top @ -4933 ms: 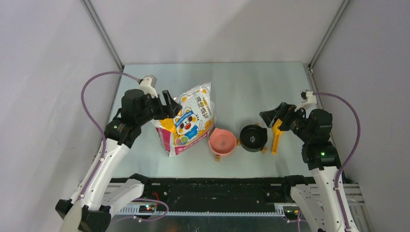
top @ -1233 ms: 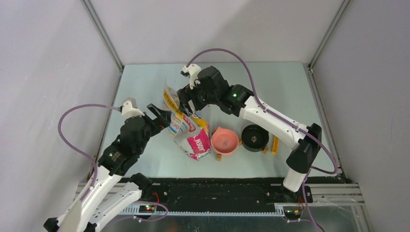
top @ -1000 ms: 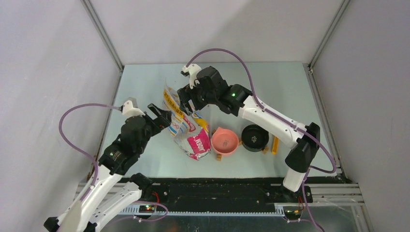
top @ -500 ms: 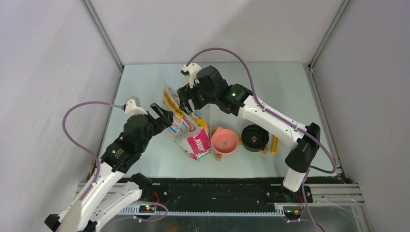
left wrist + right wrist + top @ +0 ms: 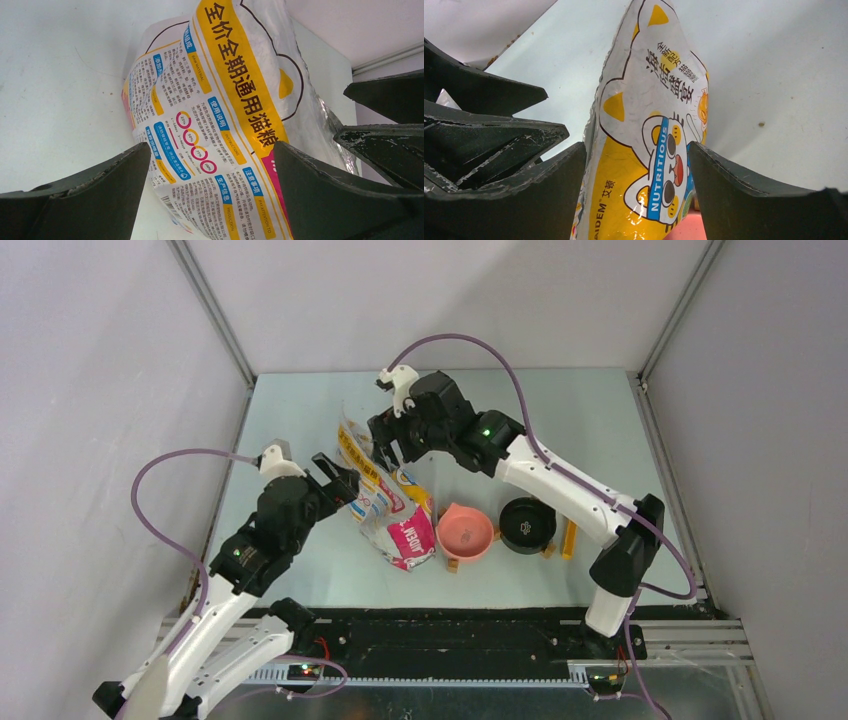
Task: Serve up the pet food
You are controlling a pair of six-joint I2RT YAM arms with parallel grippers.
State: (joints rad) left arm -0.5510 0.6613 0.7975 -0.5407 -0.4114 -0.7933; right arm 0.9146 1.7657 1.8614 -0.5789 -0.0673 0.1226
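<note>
Pet food unseen, presumably inside glossy white-yellow-pink bag (image 5: 395, 525). Left end effector (image 5: 345, 478) released around it. Right end effector (image 5: 388, 453) straddles bag top, grip unclear; likely steadying it for pouring.

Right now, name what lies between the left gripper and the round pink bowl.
The glossy white, yellow and pink cat-print bag stands tilted between the left gripper and the round pink bowl; the top external view shows it.

Robot lab test cell: blank grey panel walls (image 5: 100, 390) on aluminium frame posts (image 5: 215, 315) box in a pale bench (image 5: 560, 410), with cabled left arm (image 5: 215, 590) and right arm (image 5: 560, 485) bolted to a black rail (image 5: 450, 635).
</note>
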